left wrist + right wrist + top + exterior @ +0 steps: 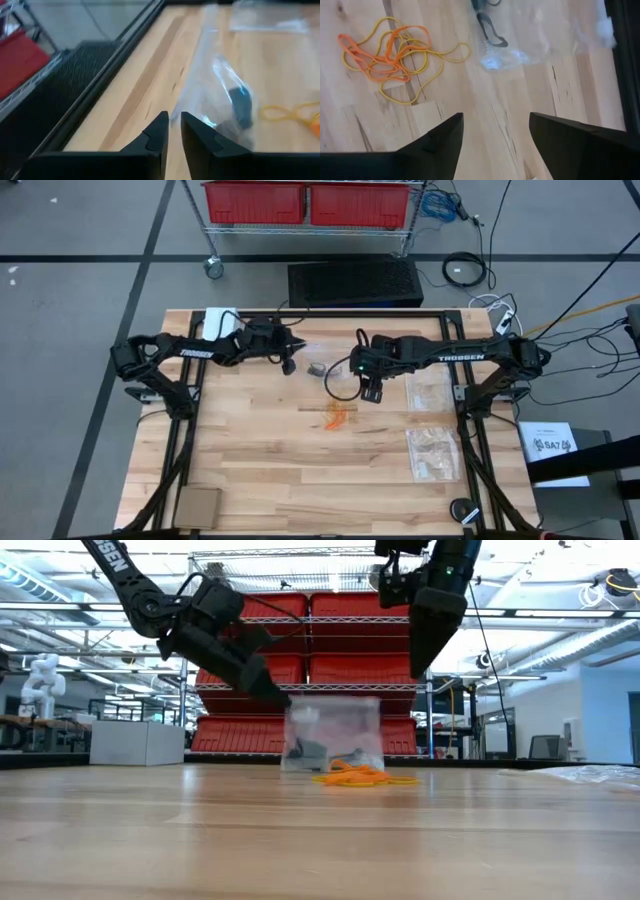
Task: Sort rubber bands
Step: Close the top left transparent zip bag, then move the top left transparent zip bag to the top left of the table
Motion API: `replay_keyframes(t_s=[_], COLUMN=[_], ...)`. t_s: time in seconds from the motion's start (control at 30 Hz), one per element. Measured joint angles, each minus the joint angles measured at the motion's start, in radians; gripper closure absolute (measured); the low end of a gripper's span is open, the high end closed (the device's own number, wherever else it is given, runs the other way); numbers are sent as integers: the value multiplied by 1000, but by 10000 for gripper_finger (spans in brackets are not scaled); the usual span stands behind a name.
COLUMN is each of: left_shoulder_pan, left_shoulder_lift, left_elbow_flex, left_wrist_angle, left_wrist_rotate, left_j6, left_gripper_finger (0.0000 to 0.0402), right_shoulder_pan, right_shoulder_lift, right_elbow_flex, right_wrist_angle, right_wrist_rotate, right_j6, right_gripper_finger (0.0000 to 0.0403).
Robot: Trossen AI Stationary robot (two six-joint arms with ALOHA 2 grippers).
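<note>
A small clear bag [335,730] with black rubber bands [490,27] inside stands crumpled on the table near its middle, resting on its lower edge. A loose pile of orange and yellow rubber bands [385,55] lies on the wood just nearer than the bag [318,370]. My left gripper [174,120] slants down at the bag's upper edge from the left, with a narrow gap between its fingers. My right gripper [495,120] hangs open above the table, pointing steeply down, to the right of the bag and the pile [338,416], with nothing between its fingers. My left gripper's fingertips [161,122] stand right at the clear bag's upper edge [192,107], coming at it slanting down from the table's left. Nothing shows in the gap between them, and I cannot tell whether they touch the plastic.
Two more clear zip bags [428,390] [432,452] lie flat on the table's right side. A brown flat box [197,505] sits at the near left corner and a black round thing [463,510] at the near right. Red bins [310,202] stand beyond the far edge.
</note>
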Motion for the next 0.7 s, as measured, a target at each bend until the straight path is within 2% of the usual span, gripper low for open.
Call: replay_keyframes(t_s=[0.3,0.4,0.47,0.5,0.7], left_shoulder_pan=[43,38,6,-13,-90], left_shoulder_lift=[0,0,5,12,109], left_elbow_flex=[0,0,0,1,15], left_wrist_angle=[-46,-49,-47,-47,-38], left_wrist_rotate=[-45,57,139,145,27], left_j6=[1,-3,-24,-25,-35], left_gripper_finger=[274,270,280,289,360], right_shoulder_pan=[0,0,-1,-1,-2], right_shoulder_lift=[0,0,0,3,26], right_elbow_flex=[0,1,1,1,1], right_wrist_angle=[-6,-5,0,8,17], right_wrist_rotate=[-1,-2,-3,-3,24], right_j6=[17,20,22,22,28], right_gripper_finger=[199,204,219,231,332])
